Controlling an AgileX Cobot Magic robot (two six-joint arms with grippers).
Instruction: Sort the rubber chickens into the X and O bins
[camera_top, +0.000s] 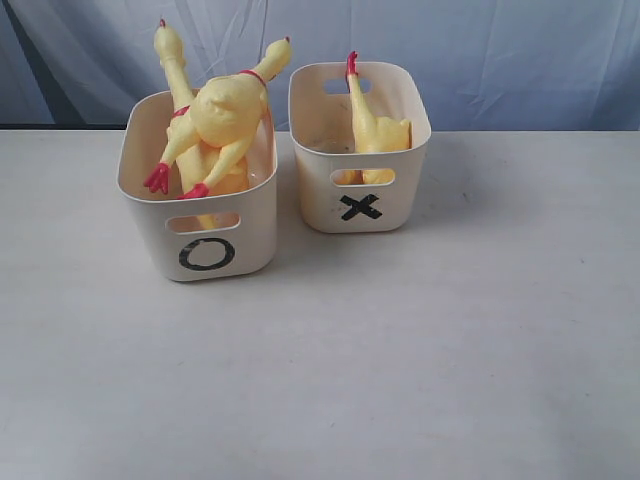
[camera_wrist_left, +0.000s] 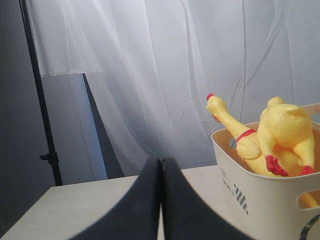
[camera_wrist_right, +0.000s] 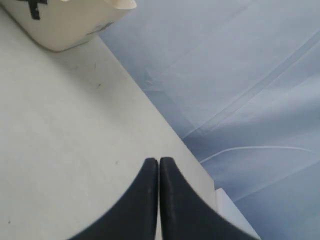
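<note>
Two cream bins stand side by side at the back of the table. The O bin (camera_top: 160, 225) on the left holds two long rubber chickens (camera_top: 228, 112) with red neck bands; their necks stick out over its rim. Inside the X bin (camera_top: 400, 200) on the right are a small thin chicken (camera_top: 360, 105) and a stubby one (camera_top: 392, 135). Neither arm shows in the exterior view. My left gripper (camera_wrist_left: 161, 161) is shut and empty beside the O bin (camera_wrist_left: 265, 192), with the long chickens (camera_wrist_left: 285, 132) in sight. Equally empty, my right gripper (camera_wrist_right: 159, 160) is shut over bare table, apart from the X bin (camera_wrist_right: 65, 27).
A pale curtain (camera_top: 500, 60) hangs behind the table. The table's far edge (camera_wrist_right: 165, 127) runs close to my right gripper. A black stand pole (camera_wrist_left: 42, 125) rises off the table's corner in the left wrist view. The white tabletop (camera_top: 400, 350) stretches in front of the bins.
</note>
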